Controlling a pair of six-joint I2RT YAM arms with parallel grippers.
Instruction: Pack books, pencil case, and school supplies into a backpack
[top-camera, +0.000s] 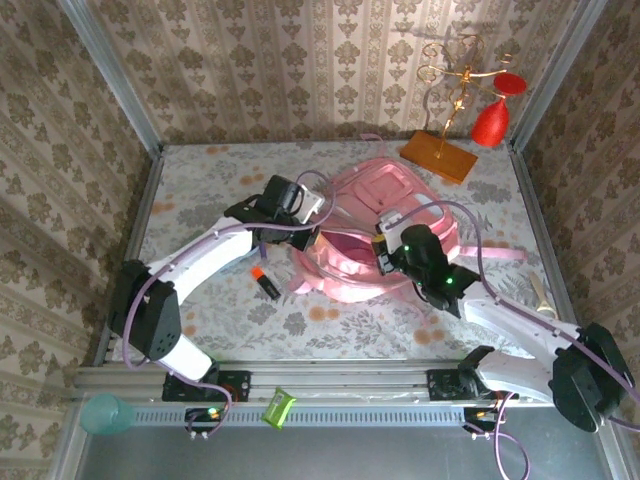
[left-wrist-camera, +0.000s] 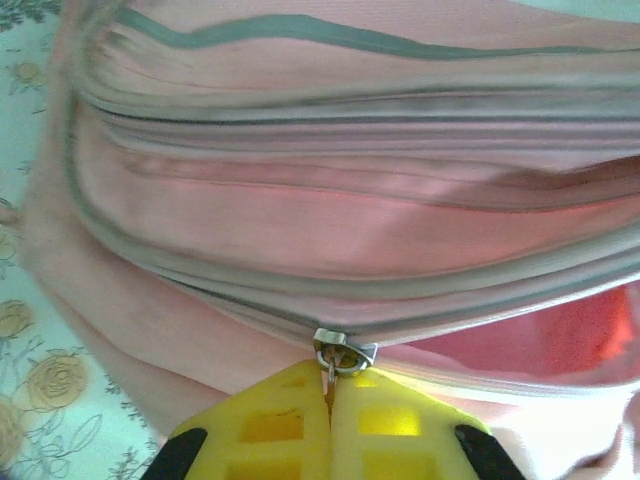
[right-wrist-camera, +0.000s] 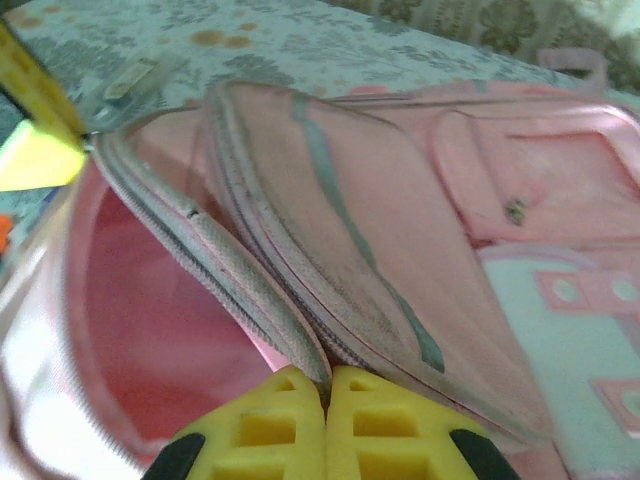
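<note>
while the left hand (left-wrist-camera: 330, 385) pinches the zip pull (left-wrist-camera: 343, 352), the right hand (right-wrist-camera: 327, 385) clamps the backpack (right-wrist-camera: 340, 230) rim. a skewed tug could free either.

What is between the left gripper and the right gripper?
The open mouth of the soft pink fabric backpack, in the top external view; the left gripper and right gripper each pinch its rim.
</note>
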